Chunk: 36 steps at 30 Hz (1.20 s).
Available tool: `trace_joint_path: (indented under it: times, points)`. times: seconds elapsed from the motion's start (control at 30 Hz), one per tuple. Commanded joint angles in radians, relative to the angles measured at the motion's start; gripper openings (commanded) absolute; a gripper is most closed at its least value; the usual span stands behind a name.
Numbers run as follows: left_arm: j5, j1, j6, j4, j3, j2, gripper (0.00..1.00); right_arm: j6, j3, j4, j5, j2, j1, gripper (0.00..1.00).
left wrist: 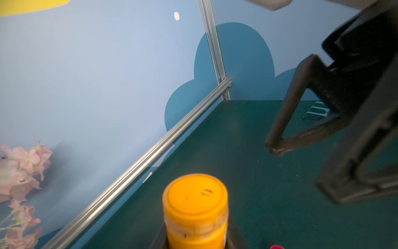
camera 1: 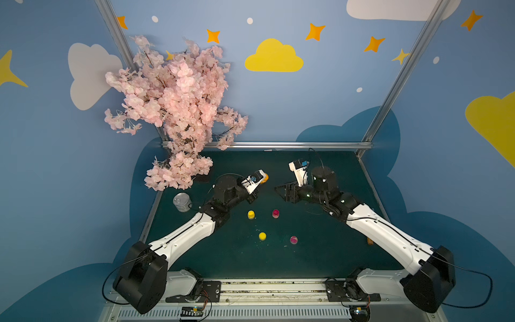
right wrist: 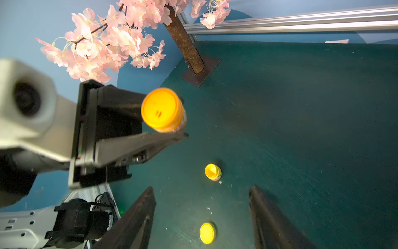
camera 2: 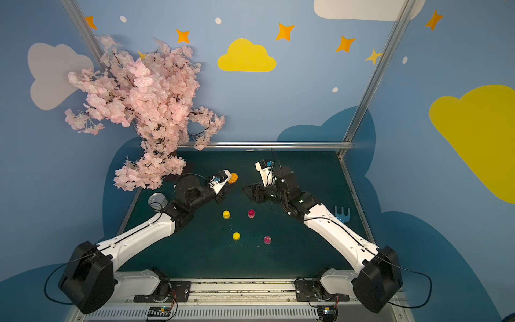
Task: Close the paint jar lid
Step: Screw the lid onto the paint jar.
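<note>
Orange plastic paint jar (left wrist: 196, 228), round orange lid (left wrist: 195, 194) seemingly seated: pinched by left gripper (right wrist: 182, 118); right gripper (right wrist: 201, 189) spread, near jar. Next, likely: check tightness.

1 blossom tree (camera 1: 178, 106), 1 tin can (camera 1: 182, 202) nearby

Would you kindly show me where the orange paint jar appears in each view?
Top view: orange paint jar, centre, above the table's far half.
Top view: jar, same spot.
Left wrist: jar, close up, lid on.
Right wrist: jar clamped in the left gripper.
Shared landmark: pink blossom tree.
</note>
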Motion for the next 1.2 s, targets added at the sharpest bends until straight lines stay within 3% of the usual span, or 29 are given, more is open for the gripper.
trace_joint_path:
  times: [0.0, 0.17, 0.37, 0.6, 0.97, 1.17]
  points:
    - [0.276, 0.071, -0.116, -0.111, 0.043, -0.017, 0.27, -0.103, -0.063, 0.029, -0.036, -0.061, -0.008, 0.68]
    - [0.632, 0.106, -0.093, -0.186, 0.061, -0.025, 0.27, -0.334, -0.112, 0.094, -0.21, -0.11, -0.026, 0.67]
    - [0.838, 0.105, -0.089, -0.237, 0.097, -0.007, 0.27, -0.458, -0.049, 0.127, -0.446, -0.083, -0.058, 0.63]
    - [0.873, 0.102, -0.106, -0.221, 0.094, -0.001, 0.27, -0.456, 0.048, 0.109, -0.606, 0.018, -0.074, 0.57]
    - [0.874, 0.099, -0.111, -0.198, 0.092, 0.007, 0.27, -0.431, 0.136, 0.131, -0.739, 0.137, -0.068, 0.53]
    - [0.866, 0.099, -0.108, -0.196, 0.092, 0.002, 0.27, -0.448, 0.166, 0.096, -0.749, 0.166, -0.055, 0.47]
